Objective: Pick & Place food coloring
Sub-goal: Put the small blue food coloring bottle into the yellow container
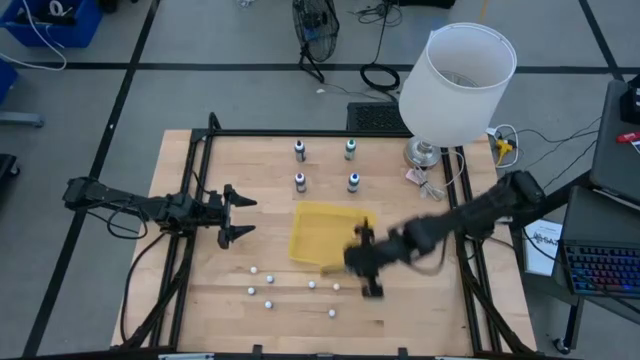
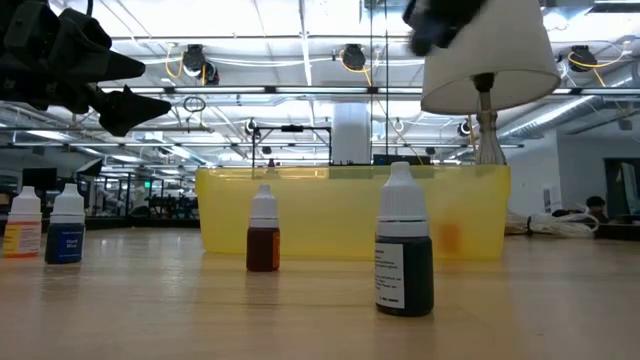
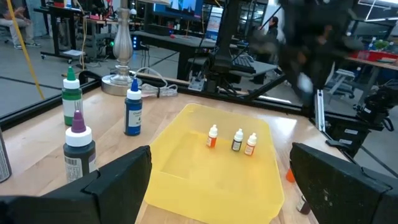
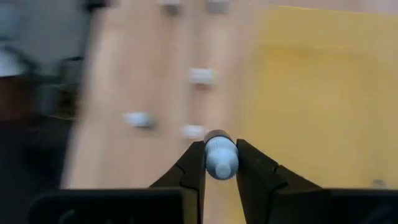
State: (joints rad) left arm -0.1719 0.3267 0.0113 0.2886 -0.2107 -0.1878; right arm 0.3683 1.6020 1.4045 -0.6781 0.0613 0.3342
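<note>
From above, a yellow tray [image 1: 318,235] lies near the middle of the wooden table [image 1: 200,300]. Four larger bottles [image 1: 299,151] stand in a square toward the far edge, beside a lamp [image 1: 455,82]. Small white-capped pieces [image 1: 271,303] are scattered on the wood in front of the tray. The left gripper [image 1: 235,215] hangs over the table's left side, fingers spread and empty. The right gripper [image 1: 369,282] sits just off the tray's near right corner, blurred.

At table height, a dark-bodied bottle [image 2: 404,243] and a reddish one [image 2: 263,235] stand upright before the tray [image 2: 350,212]; two more stand at the left edge.

The left wrist view shows three tiny food coloring bottles [image 3: 238,140] standing upright in the tray [image 3: 211,180], two orange and one dark, close together. A green bottle [image 3: 71,96], a blue one [image 3: 133,109] and a dark one stand on the wood beside the tray.

In the right wrist view, the right gripper [image 4: 221,163] is pinched on a pale bottle cap [image 4: 221,155], over bare wood just beside the tray [image 4: 317,93].
</note>
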